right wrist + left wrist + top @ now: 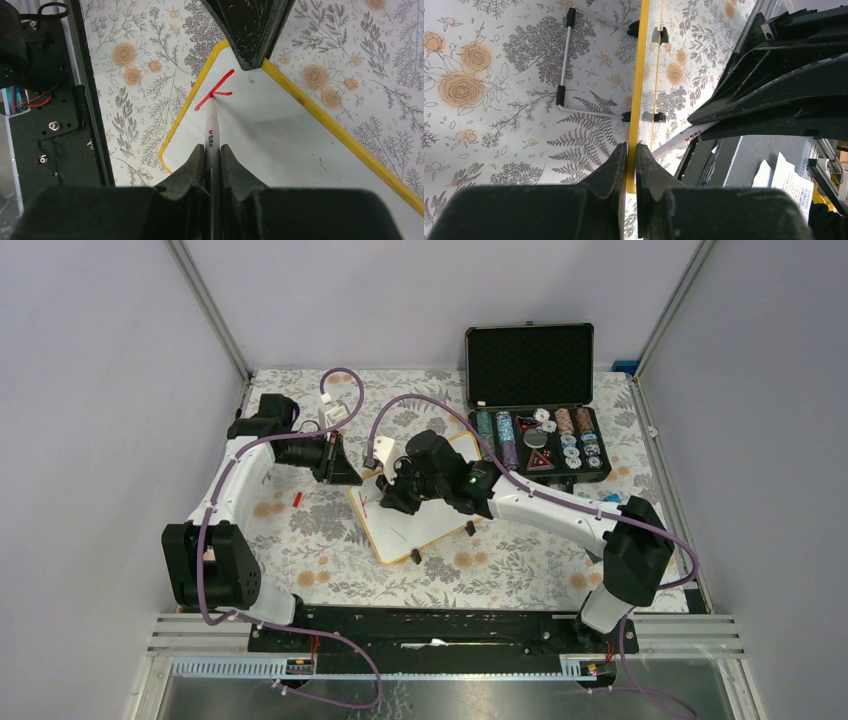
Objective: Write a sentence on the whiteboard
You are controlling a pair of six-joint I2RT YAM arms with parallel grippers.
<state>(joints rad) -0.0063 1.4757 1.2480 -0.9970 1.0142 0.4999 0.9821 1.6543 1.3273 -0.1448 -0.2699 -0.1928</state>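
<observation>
The whiteboard is tilted up from the surface, bearing only the first red strokes of the sentence near one corner. My right end effector is clenching the marker, whose tip is touching those strokes, with blank whiteboard extending beyond. My left end effector is pinching the whiteboard's rim.

Left end effector on whiteboard left corner, right arm across it, case far-right, tablecloth free near-left

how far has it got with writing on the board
Barely started. Done: the left hand clamps the rim of the board. In hand: the right hand holds the marker, tip at a few red strokes. Left: nearly the whole sentence.
</observation>
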